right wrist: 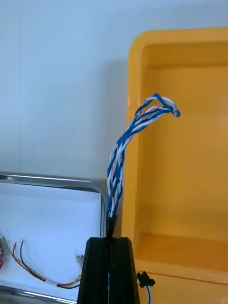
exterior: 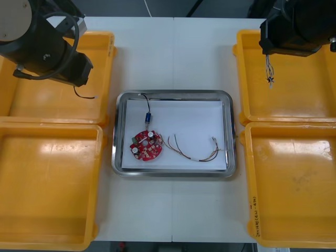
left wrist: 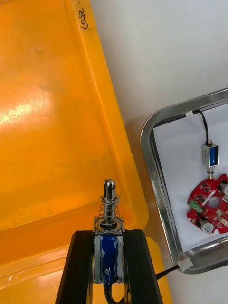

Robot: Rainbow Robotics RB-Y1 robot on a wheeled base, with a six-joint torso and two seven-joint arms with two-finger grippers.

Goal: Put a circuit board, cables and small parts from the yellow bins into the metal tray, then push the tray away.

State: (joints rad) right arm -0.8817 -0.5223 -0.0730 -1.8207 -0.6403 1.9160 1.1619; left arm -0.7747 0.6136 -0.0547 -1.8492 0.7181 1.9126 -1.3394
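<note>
Bright, even overhead light, white glare on the yellow bins (left wrist: 28, 107), soft shadows on the table (right wrist: 114, 95) beside them

**Both arms at the far corners, both grippers clamped**

The left arm (exterior: 37, 42) comes in at the far left corner of the front view, its dark wrist angled inward and down toward the middle. The left gripper (left wrist: 108, 237) has its two black fingers (left wrist: 80, 266) standing apart by the width of a small metal part (left wrist: 109, 211), which sits squeezed between them with its sprung pin poking out past the fingertips. The right arm (exterior: 296, 23) sits at the far right corner, wrist pointing inward. The right gripper (right wrist: 109, 247) has its fingers pressed almost together at the middle, pinching a blue and white cable (right wrist: 118, 161) that runs out past the tips
</note>
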